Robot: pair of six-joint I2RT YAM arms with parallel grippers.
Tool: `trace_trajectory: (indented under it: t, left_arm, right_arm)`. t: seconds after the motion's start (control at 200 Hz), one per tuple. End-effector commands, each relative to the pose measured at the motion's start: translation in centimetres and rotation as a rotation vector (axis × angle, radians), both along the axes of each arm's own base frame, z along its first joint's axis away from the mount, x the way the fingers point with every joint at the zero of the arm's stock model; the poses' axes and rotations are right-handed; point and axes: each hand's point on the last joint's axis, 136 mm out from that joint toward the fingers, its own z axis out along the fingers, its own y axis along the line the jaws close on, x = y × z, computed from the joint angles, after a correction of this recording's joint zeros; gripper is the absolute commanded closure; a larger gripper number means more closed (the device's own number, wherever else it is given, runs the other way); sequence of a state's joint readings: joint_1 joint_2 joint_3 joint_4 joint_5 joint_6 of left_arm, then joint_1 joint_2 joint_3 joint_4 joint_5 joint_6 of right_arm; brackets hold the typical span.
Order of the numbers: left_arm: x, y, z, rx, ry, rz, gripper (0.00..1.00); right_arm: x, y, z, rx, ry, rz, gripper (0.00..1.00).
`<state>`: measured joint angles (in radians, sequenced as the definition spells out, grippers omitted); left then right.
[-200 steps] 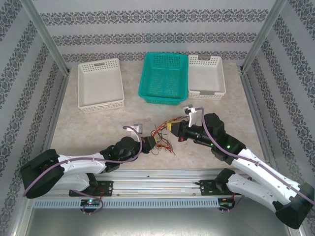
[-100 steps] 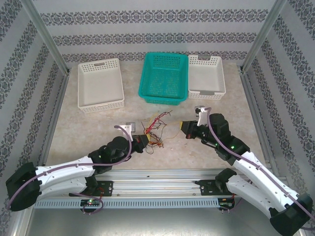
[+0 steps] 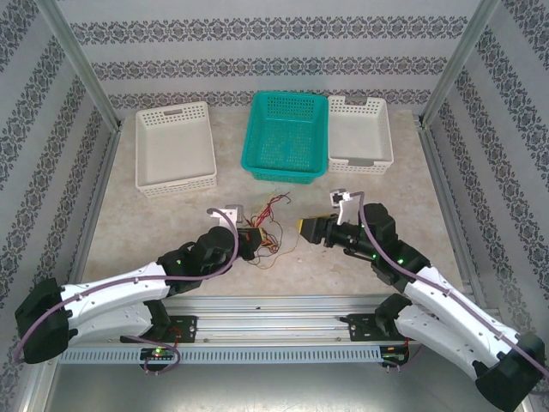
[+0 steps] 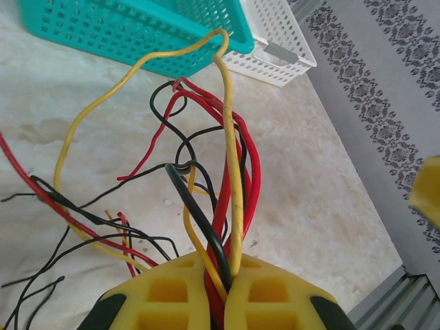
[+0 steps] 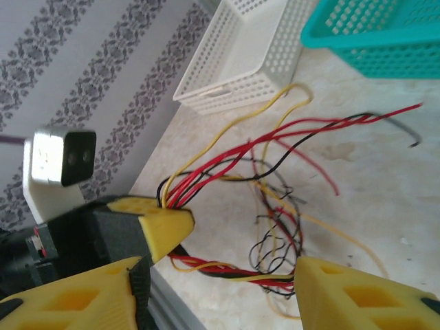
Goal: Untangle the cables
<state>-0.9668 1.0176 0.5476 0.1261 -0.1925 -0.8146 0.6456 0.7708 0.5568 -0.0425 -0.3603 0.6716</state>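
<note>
The cables (image 3: 271, 225) are a tangle of thin red, yellow and black wires on the marble table, just in front of the teal basket. My left gripper (image 3: 250, 239) is shut on a bunch of them; in the left wrist view the red, yellow and black cables (image 4: 231, 172) fan out upward from its closed yellow fingers (image 4: 165, 295). My right gripper (image 3: 306, 228) stands open to the right of the tangle. In the right wrist view its fingers (image 5: 75, 295) are wide apart, and loose cables (image 5: 275, 172) lie ahead and across the gap, ungripped.
Along the back stand a white basket (image 3: 175, 148), a teal basket (image 3: 287, 136) and a smaller white basket (image 3: 360, 133). The aluminium rail (image 3: 274, 305) runs along the near edge. Patterned walls close in the sides. The left gripper (image 5: 161, 223) is close to the left of the right one.
My right gripper has opened and let go of the cables, then moved back left toward the tangle. My left gripper has kept its hold and lifted slightly away from the rail.
</note>
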Motion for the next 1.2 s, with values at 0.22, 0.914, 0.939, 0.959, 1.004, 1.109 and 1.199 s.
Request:
trace_trajectory:
  t: [0.22,0.914,0.939,0.959,1.004,1.109,1.199]
  left_arm:
    - [0.2,-1.1,4.1,-0.054,-0.055,-0.032,1.00]
    - [-0.8,-0.7,6.1,-0.150,-0.058,-0.052,1.00]
    - [-0.9,-0.4,6.3,-0.146,-0.062,-0.048,1.00]
    - [-1.0,-0.2,6.3,-0.139,-0.063,-0.045,1.00]
    - [-1.2,0.5,6.2,-0.120,-0.064,-0.037,1.00]
    - [-1.5,2.0,5.8,-0.060,-0.059,-0.015,1.00]
    - [-1.8,3.4,5.5,-0.012,-0.049,-0.001,1.00]
  right_arm:
    - [0.3,3.0,-5.0,-0.100,0.060,0.031,0.53]
    - [2.4,1.8,-7.3,-0.210,0.055,-0.091,1.00]
    - [2.5,1.3,-7.3,-0.223,0.050,-0.108,1.00]
    - [2.5,0.9,-7.3,-0.233,0.046,-0.123,1.00]
    - [2.6,0.0,-7.0,-0.246,0.034,-0.151,1.00]
    - [2.8,-2.3,-6.4,-0.258,0.027,-0.216,1.00]
    - [3.1,-4.3,-5.8,-0.250,0.037,-0.273,1.00]
